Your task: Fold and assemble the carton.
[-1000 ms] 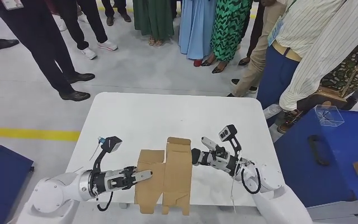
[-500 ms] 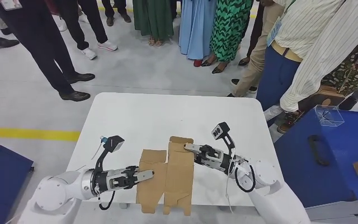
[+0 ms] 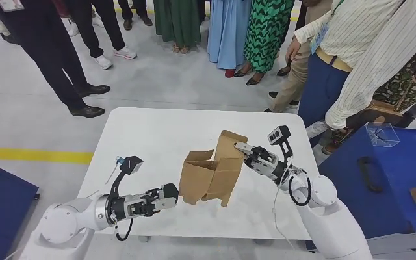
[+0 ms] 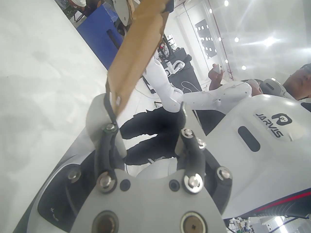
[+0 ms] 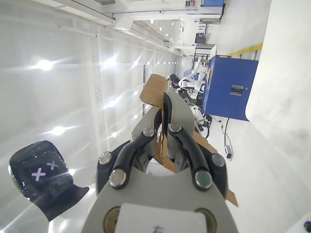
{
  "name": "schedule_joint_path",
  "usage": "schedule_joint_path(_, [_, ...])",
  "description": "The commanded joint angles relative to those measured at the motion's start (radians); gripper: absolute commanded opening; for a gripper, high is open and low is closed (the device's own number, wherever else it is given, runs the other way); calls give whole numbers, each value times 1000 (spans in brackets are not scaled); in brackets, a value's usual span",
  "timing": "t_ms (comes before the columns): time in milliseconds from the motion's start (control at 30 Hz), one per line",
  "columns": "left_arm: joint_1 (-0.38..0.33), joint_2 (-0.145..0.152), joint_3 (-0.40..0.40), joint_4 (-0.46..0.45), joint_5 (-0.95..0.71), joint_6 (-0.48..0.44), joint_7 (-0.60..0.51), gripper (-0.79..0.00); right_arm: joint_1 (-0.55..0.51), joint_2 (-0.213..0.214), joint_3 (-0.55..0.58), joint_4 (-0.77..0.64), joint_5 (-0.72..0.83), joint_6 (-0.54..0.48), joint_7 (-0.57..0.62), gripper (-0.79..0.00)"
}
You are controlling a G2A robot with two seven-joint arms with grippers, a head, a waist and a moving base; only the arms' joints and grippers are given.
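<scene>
The left hand [image 3: 170,194] is raised well over the near left part of the bench [image 3: 149,136]. It is released, with its fingers [image 4: 109,116] spread wide. A lower corner of the cardboard carton [image 3: 209,174] sits right at one fingertip, and whether they touch cannot be told. The carton is at mid-bench, held up and tilted, half opened into a rough tube with its flaps loose. Its own panels hide whether its lowest edge rests on the bench. The right hand [image 3: 244,149] is clenched on the carton's upper flap at the right side, with the cardboard edge pinched between its fingers [image 5: 173,105]. The bench is white with rounded corners. Around it is grey floor with a yellow line [image 3: 45,156]. A blue cabinet [image 3: 374,195] stands to the right, cut off at the edge.
</scene>
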Motion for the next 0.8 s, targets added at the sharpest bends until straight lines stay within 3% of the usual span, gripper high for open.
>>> schedule_joint_path(0, [4, 0, -20, 11, -12, -13, 69, 0, -11, 3, 22, -12, -28, -23, -1, -785])
schedule_joint_path(67, [8, 3, -68, 6, 82, -85, 149, 0, -23, 5, 38, -28, -62, -49, -7, -785])
schedule_joint_path(200, [50, -1, -109, -95, 336, -242, 329, 0, -44, 6, 46, -61, -115, -85, -13, -785])
schedule_joint_path(367, [95, -16, -105, -247, 867, -388, 562, 0, -55, 1, 35, -81, -122, -92, -31, -785])
schedule_joint_path(433, [113, -25, -64, -278, 1057, -393, 667, 0, -56, -1, 27, -87, -127, -94, -36, -785])
schedule_joint_path(533, [122, -34, 17, -275, 1212, -384, 750, 0, -57, -4, 14, -92, -132, -96, -39, -785])
schedule_joint_path(767, [81, -40, 113, -249, 1282, -324, 745, 0, -55, -9, -2, -103, -141, -94, -41, -785])
